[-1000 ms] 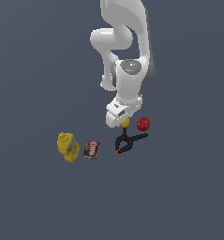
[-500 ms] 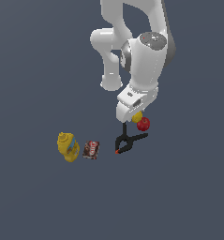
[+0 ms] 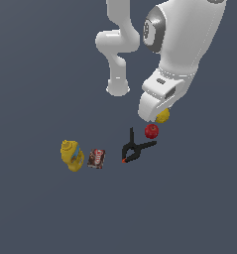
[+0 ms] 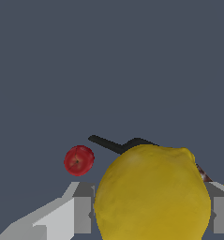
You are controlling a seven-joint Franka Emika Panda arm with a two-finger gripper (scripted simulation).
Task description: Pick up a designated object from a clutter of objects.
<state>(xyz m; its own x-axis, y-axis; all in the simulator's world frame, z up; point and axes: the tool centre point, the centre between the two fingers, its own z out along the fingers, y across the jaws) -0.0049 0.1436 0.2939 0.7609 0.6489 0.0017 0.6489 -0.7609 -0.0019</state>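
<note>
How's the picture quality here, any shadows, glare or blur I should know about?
Exterior view: flat, even light, no cast shadows on the floor, soft highlights on the white arm; small things look pixelated. Wrist view: the lemon between the gripper fingers fills the foreground, sharp and without glare; the red apple is clear.

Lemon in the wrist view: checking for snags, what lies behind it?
Behind the lemon, held between the pincer fingers, the black clamp shows one handle and part of its body and the red apple lies apart. The lemon covers the rest of the clamp.
</note>
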